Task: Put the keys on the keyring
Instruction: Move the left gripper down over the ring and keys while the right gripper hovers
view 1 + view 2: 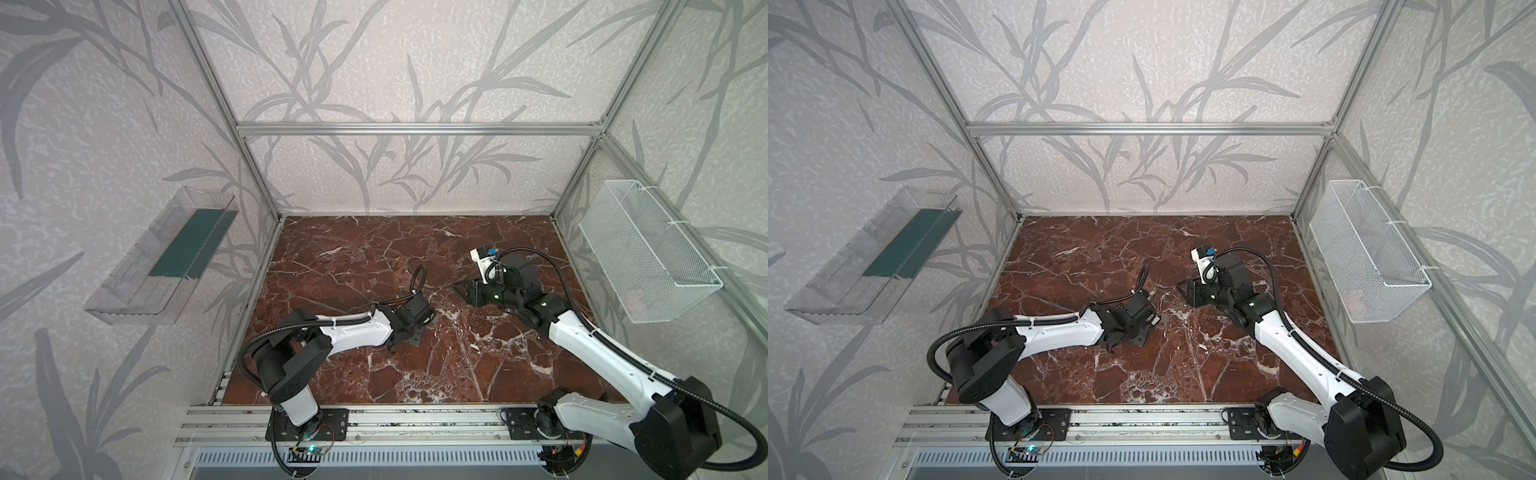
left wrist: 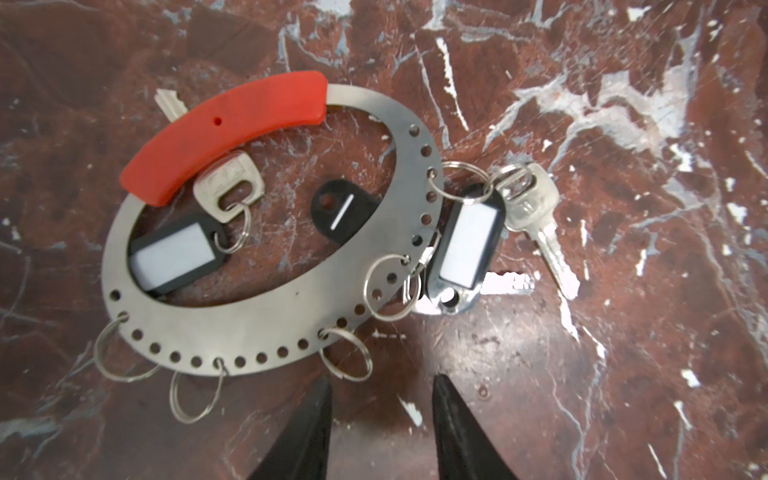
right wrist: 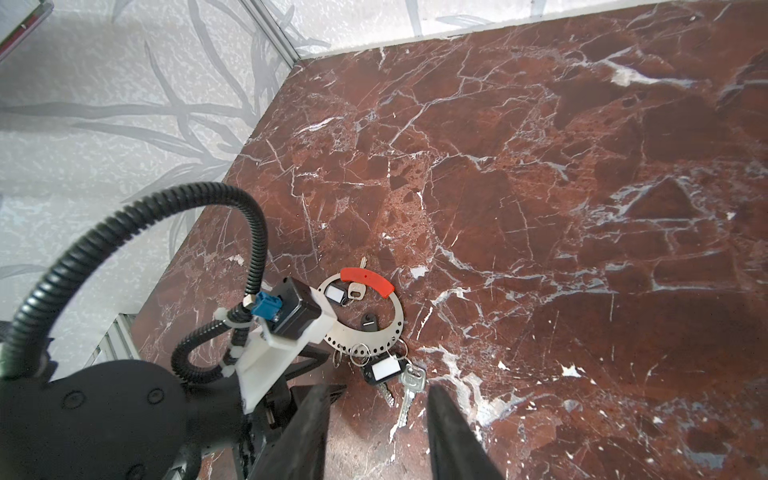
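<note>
The red-brown marbled bench (image 1: 353,249) filled the floor of the wallpapered cell, and in both top views the left arm (image 1: 357,332) and the right arm (image 1: 582,336) bent inward toward its middle, the left arm's wrist hiding the work beneath it. Seen from the left wrist, the keyring (image 2: 257,328), a flat grey band pierced with small holes and capped by a red arc (image 2: 232,124), lay flat on the bench just ahead of the left fingers (image 2: 305,432), which stood spread with nothing between them. The right fingers (image 3: 453,436) were likewise spread and empty, held high above the bench to the right of the ring. The inner key (image 2: 228,187) rested inside the ring's opening, its blade running under the red arc and its black, white-labelled tag (image 2: 174,257) beside it. The outer key (image 2: 532,212) lay outside the band, joined to a second tag (image 2: 465,245) whose wire loop met the band's holes. A third tag (image 2: 340,212), black with a white line, sat in the opening with one end under the band, and a bright blade (image 2: 511,282) showed from beneath the second tag; whether that key was on the ring could not be told. Several bare split rings (image 2: 195,395) hung from holes along the band's near edge.
</note>
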Available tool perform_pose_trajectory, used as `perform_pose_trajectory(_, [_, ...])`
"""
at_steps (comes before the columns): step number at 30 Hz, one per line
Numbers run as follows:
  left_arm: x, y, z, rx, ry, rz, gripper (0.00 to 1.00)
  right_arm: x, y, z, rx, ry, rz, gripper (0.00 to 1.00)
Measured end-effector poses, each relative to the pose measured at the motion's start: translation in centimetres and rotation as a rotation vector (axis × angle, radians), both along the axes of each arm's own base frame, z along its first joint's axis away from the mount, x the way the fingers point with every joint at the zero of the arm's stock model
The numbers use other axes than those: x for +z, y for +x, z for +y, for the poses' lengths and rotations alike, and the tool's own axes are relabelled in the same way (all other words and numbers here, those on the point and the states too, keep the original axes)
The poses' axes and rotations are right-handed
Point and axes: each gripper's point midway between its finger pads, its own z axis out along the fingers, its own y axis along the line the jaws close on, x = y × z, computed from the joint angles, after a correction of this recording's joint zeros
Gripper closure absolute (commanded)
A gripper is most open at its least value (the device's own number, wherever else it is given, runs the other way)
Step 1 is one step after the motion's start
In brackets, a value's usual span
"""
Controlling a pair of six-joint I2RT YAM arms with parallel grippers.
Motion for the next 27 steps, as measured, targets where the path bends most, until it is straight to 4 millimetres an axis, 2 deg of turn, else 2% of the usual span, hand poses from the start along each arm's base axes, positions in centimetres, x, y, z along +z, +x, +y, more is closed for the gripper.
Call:
perform_pose_trajectory(12, [-0.7, 1.4, 0.0, 0.010, 0.081, -0.039, 0.72, 0.1, 0.0, -0.1, -0.003, 0.002, -0.002, 0.59])
perform_pose_trajectory(19, [-0.6, 1.8, 0.6, 0.027, 0.115, -0.055, 0.72, 0.0, -0.2, -0.1, 0.000, 0.003, 0.002, 0.59])
perform_pose_trajectory(22, [-0.4, 1.7, 1.0, 0.049, 0.122, -0.057, 0.71, -0.4, -0.5, 0.0, 0.014, 0.007, 0.015, 0.59])
perform_pose_trajectory(25, [0.7, 1.6, 1.6, 0.079, 0.104, -0.081, 0.68, -1.2, -0.5, 0.5, 0.038, 0.015, 0.045, 0.63])
perform_pose_trajectory(27, [1.7, 1.4, 1.9, 0.094, 0.077, -0.099, 0.67, -2.7, -0.3, 1.1, 0.055, 0.014, 0.091, 0.64])
